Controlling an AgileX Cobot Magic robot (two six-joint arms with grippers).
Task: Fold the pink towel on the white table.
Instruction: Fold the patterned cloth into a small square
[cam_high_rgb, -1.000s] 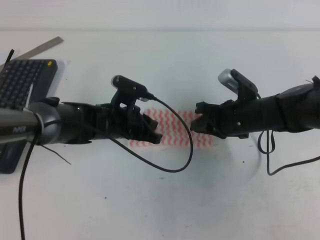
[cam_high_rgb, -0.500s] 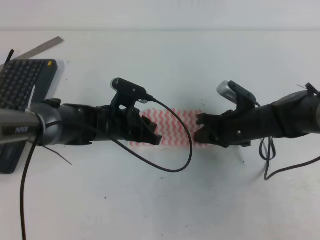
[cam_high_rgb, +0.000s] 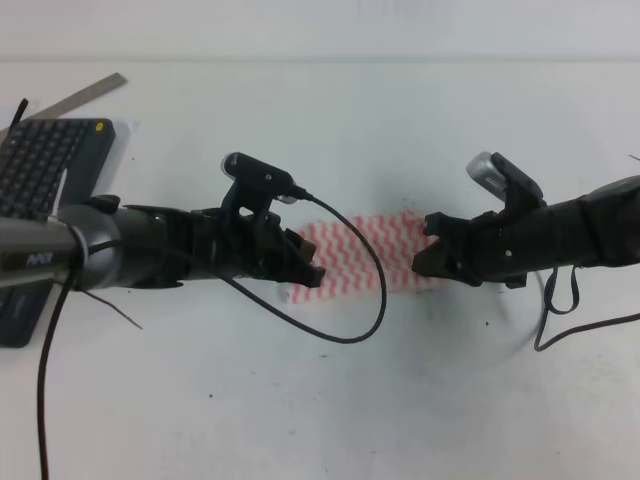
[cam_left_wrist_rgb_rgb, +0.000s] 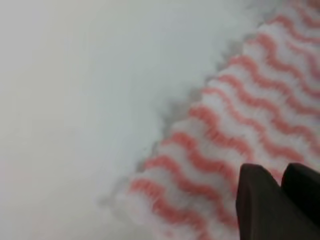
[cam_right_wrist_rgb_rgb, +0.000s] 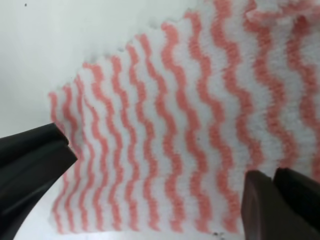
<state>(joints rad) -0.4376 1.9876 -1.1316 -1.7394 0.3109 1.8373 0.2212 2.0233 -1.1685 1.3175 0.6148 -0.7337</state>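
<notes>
1. Exterior high view: the pink towel (cam_high_rgb: 375, 252) lies as a narrow band on the white table (cam_high_rgb: 330, 400), so at least one fold looks done. The left gripper (cam_high_rgb: 308, 272) sits at its left end, the right gripper (cam_high_rgb: 428, 250) at its right.
2. Left wrist view: dark fingertips (cam_left_wrist_rgb_rgb: 260, 200) over the towel; grip cannot be told.
3. Right wrist view: jaws spread, towel between them. No writing is legible.
</notes>
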